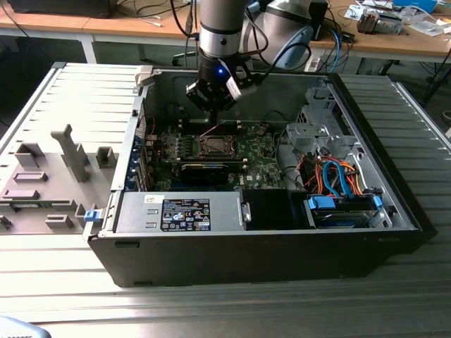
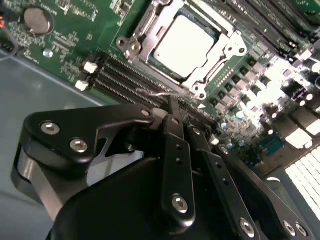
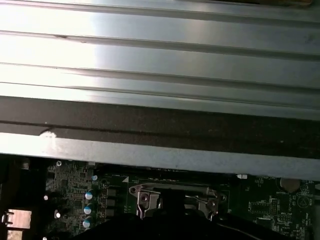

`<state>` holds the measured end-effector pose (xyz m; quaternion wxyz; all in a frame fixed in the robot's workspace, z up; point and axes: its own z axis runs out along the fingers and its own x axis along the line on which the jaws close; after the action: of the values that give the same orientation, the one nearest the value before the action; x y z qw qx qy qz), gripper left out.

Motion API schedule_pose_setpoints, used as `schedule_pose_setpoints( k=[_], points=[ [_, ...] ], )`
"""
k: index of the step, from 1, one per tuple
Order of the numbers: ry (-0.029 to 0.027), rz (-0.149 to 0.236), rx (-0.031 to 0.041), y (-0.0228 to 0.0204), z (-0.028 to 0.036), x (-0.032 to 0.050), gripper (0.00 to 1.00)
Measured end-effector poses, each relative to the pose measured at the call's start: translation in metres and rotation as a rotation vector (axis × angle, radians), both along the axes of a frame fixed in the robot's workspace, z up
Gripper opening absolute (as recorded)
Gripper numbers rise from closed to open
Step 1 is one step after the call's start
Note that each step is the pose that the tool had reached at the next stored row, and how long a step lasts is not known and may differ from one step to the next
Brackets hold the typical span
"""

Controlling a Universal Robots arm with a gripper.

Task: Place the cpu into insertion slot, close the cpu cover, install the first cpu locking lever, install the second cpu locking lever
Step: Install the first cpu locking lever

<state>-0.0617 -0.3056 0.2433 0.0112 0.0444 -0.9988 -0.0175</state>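
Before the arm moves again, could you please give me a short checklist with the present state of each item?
1. Chip seated in the socket: ok, it lies flat inside.
2. Cover closed over the chip: ok, the frame lies around its edges.
3. Gripper shut and empty: ok, the fingers meet with nothing between them.
4. Gripper placed by the socket: ok, just beside the frame's edge.
5. Locking levers latched: cannot tell.

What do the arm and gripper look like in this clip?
The arm is a grey cylindrical segment with black cables looping beside it and a small blue light near the wrist. The gripper is matte black, with slim linked fingers fastened by silver screws.
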Motion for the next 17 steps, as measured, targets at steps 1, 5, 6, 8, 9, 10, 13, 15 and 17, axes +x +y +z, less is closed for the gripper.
schedule_pose_setpoints(
  k=[1,5,6,8,9,10,13,15,17],
  points=[
    [0.0000,0.013,0.0001,0.0000,-0.0028,0.0000,0.11],
    [0.0002,0.075,-0.0001,0.0013,-0.0091,0.0001,0.11],
    [0.0001,0.074,0.0000,0.0038,-0.0108,0.0000,0.11],
    [0.0000,0.069,0.0001,0.0065,-0.0129,0.0000,0.11],
    [-0.0001,0.065,0.0002,0.0071,-0.0137,0.0000,0.11],
    [0.0001,0.058,0.0000,0.0075,-0.0148,0.0001,0.11],
    [0.0001,0.055,0.0000,0.0075,-0.0168,0.0002,0.11],
    [0.0001,0.055,0.0000,0.0075,-0.0178,0.0016,0.11],
    [0.0002,0.055,-0.0001,0.0075,-0.0192,0.0038,0.11]
  ],
)
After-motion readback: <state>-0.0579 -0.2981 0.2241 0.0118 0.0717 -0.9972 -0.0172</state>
